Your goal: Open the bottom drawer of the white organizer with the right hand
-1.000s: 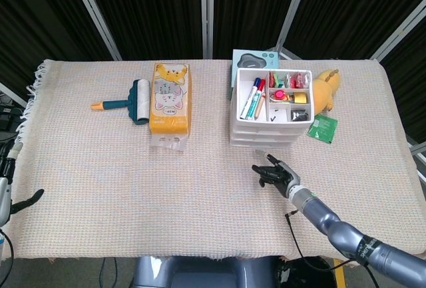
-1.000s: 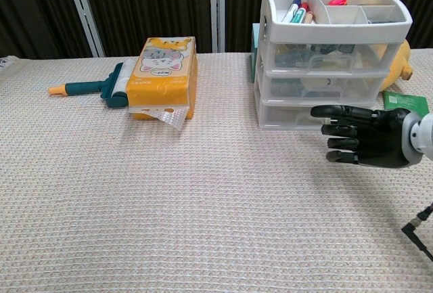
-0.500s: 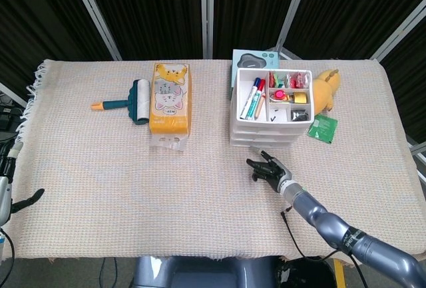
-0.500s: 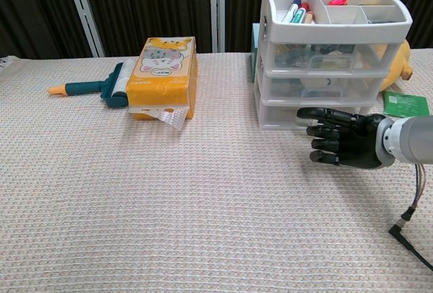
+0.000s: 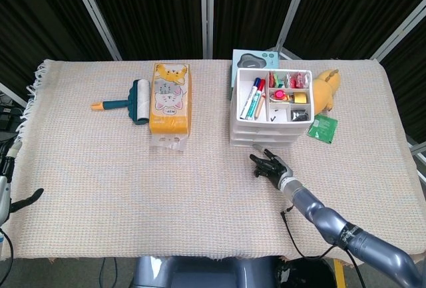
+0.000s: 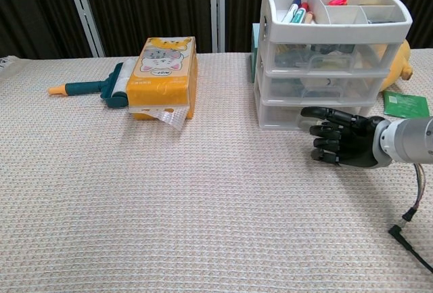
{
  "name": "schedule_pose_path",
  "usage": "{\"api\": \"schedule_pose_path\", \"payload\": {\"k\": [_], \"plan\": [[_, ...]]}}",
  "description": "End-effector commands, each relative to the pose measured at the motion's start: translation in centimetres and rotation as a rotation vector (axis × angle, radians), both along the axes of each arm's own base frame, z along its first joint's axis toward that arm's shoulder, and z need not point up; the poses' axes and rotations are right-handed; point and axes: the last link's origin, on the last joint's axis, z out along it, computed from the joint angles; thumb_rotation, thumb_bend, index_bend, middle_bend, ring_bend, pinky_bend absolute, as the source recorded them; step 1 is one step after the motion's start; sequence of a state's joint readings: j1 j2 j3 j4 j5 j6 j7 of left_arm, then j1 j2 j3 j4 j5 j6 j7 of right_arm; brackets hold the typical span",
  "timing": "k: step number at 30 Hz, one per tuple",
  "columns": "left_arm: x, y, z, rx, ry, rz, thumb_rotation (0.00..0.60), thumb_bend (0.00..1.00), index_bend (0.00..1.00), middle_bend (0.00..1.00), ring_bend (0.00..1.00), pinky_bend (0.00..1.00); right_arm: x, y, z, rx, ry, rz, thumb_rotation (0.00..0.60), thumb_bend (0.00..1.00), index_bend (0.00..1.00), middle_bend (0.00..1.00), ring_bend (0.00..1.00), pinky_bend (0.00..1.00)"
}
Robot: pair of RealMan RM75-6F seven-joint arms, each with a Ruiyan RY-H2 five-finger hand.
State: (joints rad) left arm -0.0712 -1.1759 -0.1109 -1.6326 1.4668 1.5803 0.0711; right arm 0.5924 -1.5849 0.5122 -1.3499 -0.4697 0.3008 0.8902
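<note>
The white organizer (image 6: 331, 56) stands toward the far right of the counter (image 6: 169, 205), its open top tray full of pens and small items, with three drawers stacked under it. The bottom drawer (image 6: 291, 114) is shut, flush with the ones above. My right hand (image 6: 342, 143) hangs just in front of that drawer's face, low over the cloth, holding nothing, fingers apart and reaching toward the front panel; I cannot tell whether a fingertip already touches it. I judge this as the approach step, with the pull not yet begun. Next I need to hook my fingers under or behind the drawer's front lip and draw straight back toward me, gently, since the light organizer could slide along. My left hand (image 5: 26, 199) rests off the counter's near-left edge; whether it is closed I cannot tell.
</note>
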Motion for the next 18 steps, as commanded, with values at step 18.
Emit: {"api": "schedule_pose_path", "payload": {"k": [18], "plan": [[-0.1, 0.1, -0.2, -0.013, 0.007, 0.006, 0.600, 0.07, 0.00, 0.00, 0.00, 0.00, -0.4, -1.3, -0.2, 0.014, -0.032, -0.083, 0.600, 0.29, 0.39, 0.88, 0.92, 0.74]]}}
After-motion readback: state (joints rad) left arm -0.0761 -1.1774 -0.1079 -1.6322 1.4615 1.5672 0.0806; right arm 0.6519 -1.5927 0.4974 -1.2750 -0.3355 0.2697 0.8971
